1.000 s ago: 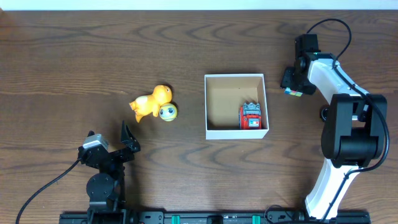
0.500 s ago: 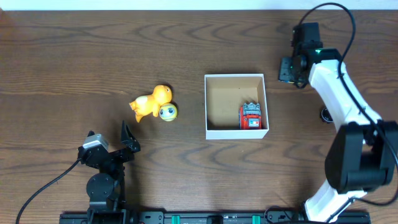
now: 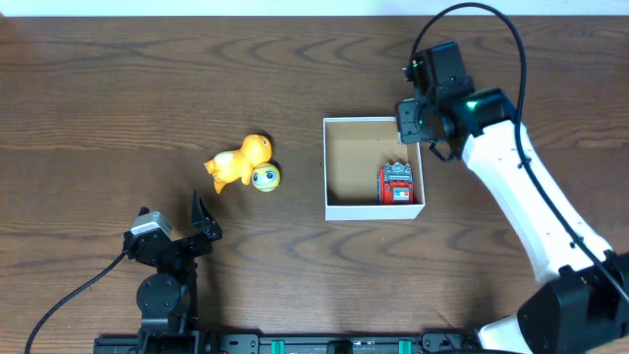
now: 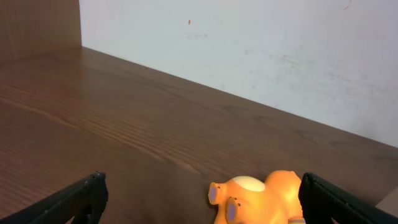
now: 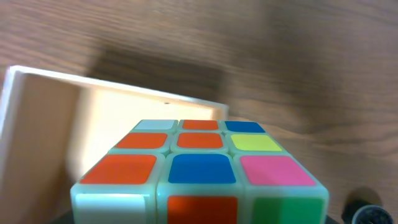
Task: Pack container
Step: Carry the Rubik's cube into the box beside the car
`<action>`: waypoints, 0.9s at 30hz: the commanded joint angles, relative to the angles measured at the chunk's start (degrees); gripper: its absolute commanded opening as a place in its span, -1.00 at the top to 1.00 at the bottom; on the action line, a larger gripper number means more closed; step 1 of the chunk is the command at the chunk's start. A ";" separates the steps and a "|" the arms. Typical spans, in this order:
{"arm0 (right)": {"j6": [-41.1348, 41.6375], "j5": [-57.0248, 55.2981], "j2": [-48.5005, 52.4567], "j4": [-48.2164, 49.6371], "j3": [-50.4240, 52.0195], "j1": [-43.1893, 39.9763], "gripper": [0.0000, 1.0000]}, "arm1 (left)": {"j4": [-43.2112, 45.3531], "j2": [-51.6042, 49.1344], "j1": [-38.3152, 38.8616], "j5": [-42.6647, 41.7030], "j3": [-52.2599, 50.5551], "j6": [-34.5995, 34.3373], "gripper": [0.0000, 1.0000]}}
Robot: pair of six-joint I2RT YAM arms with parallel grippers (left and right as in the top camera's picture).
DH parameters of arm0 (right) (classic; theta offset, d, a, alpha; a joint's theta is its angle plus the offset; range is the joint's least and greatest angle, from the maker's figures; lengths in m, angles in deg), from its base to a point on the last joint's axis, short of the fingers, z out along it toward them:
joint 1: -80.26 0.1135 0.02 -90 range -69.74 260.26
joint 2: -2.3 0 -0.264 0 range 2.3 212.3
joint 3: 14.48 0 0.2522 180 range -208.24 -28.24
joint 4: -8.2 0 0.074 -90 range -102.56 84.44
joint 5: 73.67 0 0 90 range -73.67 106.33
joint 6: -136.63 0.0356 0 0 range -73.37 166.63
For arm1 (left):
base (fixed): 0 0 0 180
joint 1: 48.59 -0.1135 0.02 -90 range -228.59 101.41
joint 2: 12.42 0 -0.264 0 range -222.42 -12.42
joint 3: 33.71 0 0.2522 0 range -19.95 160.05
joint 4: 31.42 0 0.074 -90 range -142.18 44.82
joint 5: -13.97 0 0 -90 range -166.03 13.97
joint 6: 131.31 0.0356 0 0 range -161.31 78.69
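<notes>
Where the dark wooden table point(image 3: 98, 98) meets its near edge, the left gripper point(image 4: 199, 186) rests with jaws wide apart. Mid-table sits the container point(image 3: 371, 209). The right gripper point(image 3: 418, 120), clamping a puzzle cube point(image 5: 199, 168), has swung over its far-right corner. A white wall point(image 4: 249, 43) stands beyond.

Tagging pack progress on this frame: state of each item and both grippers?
container: open, one toy inside.
red toy: lying in the container, by its right wall.
puzzle cube: clamped in the right gripper, at the container's corner, not yet inside.
orange toy: on the table, outside the container.
yellow ball: on the table, against the orange toy.
left gripper: open, empty.
right gripper: shut on the puzzle cube.
</notes>
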 commanded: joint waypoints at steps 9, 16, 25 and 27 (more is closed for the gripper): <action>6.71 -0.02 2.67 -1.36 0.02 3.43 -0.13 | -2.01 0.35 -0.28 0.09 -1.20 0.98 -0.96; 6.71 -0.02 6.82 0.22 0.02 3.54 -0.13 | -2.01 0.35 -0.28 0.09 -1.20 0.96 -0.96; 6.71 -0.17 10.97 0.39 0.02 3.54 -0.12 | -2.01 0.35 -0.28 0.09 -1.20 0.98 -0.96; 6.69 -0.15 11.06 0.11 0.02 3.52 -0.12 | -2.01 0.35 -0.28 0.09 -1.20 0.96 -0.96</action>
